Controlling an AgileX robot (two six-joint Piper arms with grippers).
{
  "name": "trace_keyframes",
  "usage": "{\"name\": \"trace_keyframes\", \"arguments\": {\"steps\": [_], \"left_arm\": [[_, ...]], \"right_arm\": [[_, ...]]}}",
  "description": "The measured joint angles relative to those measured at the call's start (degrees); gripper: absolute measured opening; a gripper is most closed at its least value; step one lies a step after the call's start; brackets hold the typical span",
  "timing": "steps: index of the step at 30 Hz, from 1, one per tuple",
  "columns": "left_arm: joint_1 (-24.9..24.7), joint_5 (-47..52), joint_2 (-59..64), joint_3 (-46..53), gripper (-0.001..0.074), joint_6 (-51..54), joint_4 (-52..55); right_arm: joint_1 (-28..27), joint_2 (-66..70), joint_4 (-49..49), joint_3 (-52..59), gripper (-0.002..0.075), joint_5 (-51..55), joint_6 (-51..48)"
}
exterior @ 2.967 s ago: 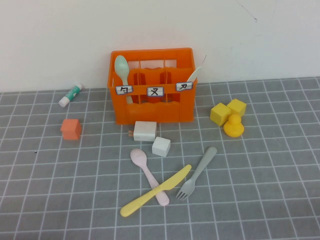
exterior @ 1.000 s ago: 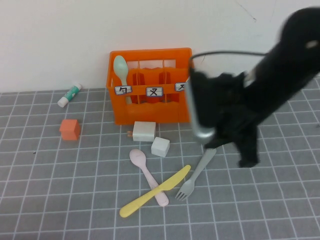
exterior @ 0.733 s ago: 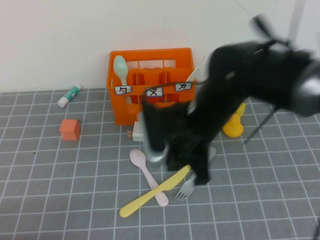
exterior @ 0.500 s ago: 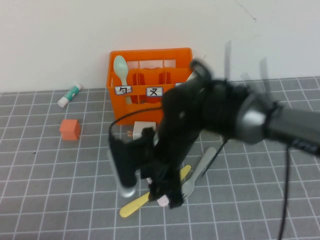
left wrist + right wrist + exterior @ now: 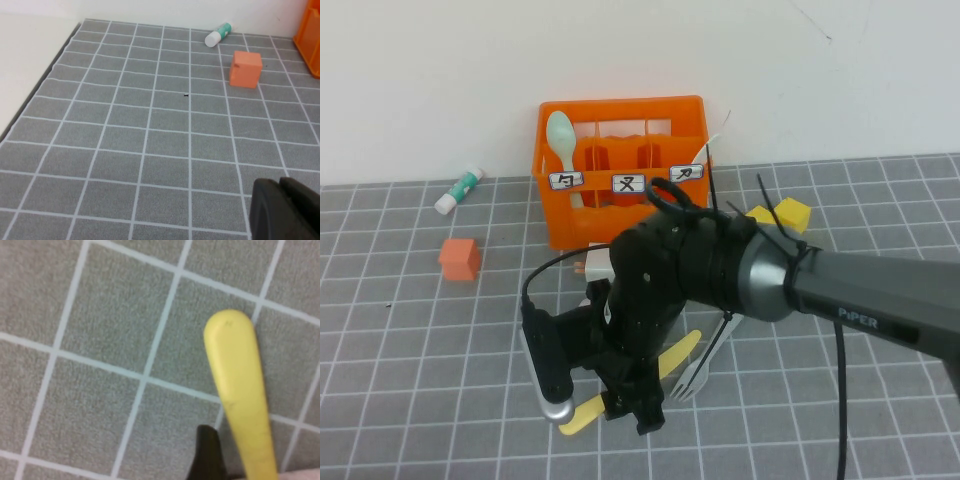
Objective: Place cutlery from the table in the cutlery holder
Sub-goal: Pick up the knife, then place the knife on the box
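Two pieces of cutlery already stood in the cutlery holder (image 5: 620, 170) at 12 o'clock on the table (image 5: 410, 350): the mint-green spoon (image 5: 563, 135) and the white knife (image 5: 712, 148). The right gripper (image 5: 625, 405), fingers spread wide, was low at 6 o'clock over the yellow knife (image 5: 582, 413), one fingertip (image 5: 209, 457) just beside its handle. The grey fork (image 5: 692, 378) lay at 3 o'clock from it. The left gripper (image 5: 285, 212) was pressed together well away from the small orange cube (image 5: 245, 68).

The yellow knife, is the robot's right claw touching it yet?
Cannot tell. In the right wrist view one black finger sits right beside the yellow knife, with no clear gap or contact.
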Motion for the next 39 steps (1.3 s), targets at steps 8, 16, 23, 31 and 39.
{"name": "trace_keyframes", "arguments": {"steps": [8, 16, 23, 31, 39], "left_arm": [[0.0, 0.0, 0.0, 0.0, -0.0001, 0.0, 0.0], [0.0, 0.0, 0.0, 0.0, -0.0001, -0.11, 0.0], [0.0, 0.0, 0.0, 0.0, -0.0001, -0.13, 0.0], [0.0, 0.0, 0.0, 0.0, -0.0001, -0.13, 0.0], [0.0, 0.0, 0.0, 0.0, -0.0001, -0.13, 0.0]], "right_arm": [[0.04, 2.27, -0.66, -0.08, 0.0409, 0.46, 0.21], [0.04, 2.48, -0.8, -0.12, 0.0219, 2.59, 3.46], [0.04, 2.73, -1.19, -1.74, 0.0155, 10.52, 6.1], [-0.09, 3.12, -0.56, -10.29, 0.0155, 21.22, 15.35], [-5.93, 0.21, 23.19, -10.18, 0.0154, 22.33, 14.11]]}}
